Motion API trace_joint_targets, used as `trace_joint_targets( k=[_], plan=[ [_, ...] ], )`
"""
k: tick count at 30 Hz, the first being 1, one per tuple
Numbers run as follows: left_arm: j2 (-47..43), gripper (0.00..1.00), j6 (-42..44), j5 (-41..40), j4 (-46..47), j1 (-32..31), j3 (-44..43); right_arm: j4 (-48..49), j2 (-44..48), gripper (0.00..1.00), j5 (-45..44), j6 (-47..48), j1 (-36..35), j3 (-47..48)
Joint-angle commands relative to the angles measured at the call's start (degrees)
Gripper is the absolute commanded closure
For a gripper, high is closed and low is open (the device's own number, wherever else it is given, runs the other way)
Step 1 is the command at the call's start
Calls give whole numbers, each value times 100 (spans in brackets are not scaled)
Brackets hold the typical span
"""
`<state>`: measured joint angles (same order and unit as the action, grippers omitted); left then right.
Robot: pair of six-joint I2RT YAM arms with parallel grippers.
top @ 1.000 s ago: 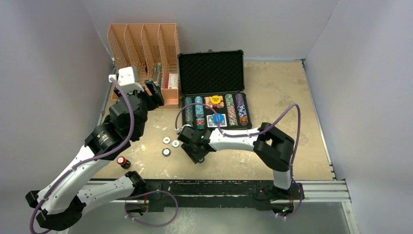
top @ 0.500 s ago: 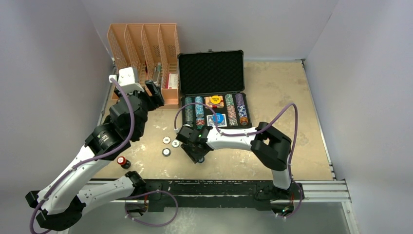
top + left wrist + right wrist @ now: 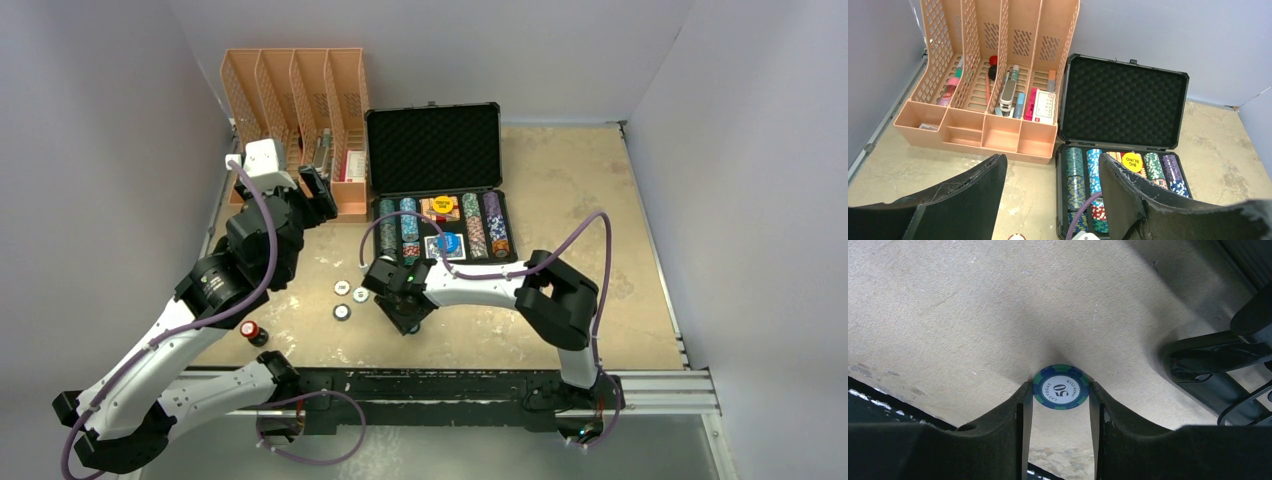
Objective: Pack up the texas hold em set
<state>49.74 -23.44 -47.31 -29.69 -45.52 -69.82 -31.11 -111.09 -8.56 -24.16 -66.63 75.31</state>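
The black case (image 3: 433, 150) lies open at the back, lid up, showing rows of poker chips (image 3: 1075, 175), a yellow big blind button (image 3: 1132, 161) and a blue card deck (image 3: 447, 245). Three loose discs (image 3: 342, 288) lie on the table left of my right gripper (image 3: 405, 318). In the right wrist view a blue-green "50" chip (image 3: 1060, 388) lies flat on the table, and the right gripper (image 3: 1060, 390) has both fingertips against its rim. My left gripper (image 3: 1052, 160) hangs open, facing the case and gripping nothing.
An orange slotted organiser (image 3: 296, 95) with pens and small items stands at the back left, beside the case. A small red-and-black bottle (image 3: 250, 331) stands near the left arm. Grey walls enclose the table on three sides.
The right gripper's fingers have drawn inward onto the chip and its wrist has edged slightly left. The left arm has not moved.
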Motion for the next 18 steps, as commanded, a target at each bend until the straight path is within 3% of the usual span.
trace_joint_targets(
  k=[1, 5, 12, 18],
  plan=[
    [-31, 33, -116, -57, 36, -8, 5, -364, -332, 64, 126, -148, 5, -227],
    [-5, 33, -547, -68, -261, -10, 289, -277, -33, 65, -336, -348, 18, -150],
    [-61, 31, -2205, 229, -444, -5, 1459, 148, 1126, 63, -737, -724, 273, -309],
    [-124, 30, -2317, 444, 102, -7, 2075, 721, 2185, 63, -347, -972, 796, -742]
  ],
)
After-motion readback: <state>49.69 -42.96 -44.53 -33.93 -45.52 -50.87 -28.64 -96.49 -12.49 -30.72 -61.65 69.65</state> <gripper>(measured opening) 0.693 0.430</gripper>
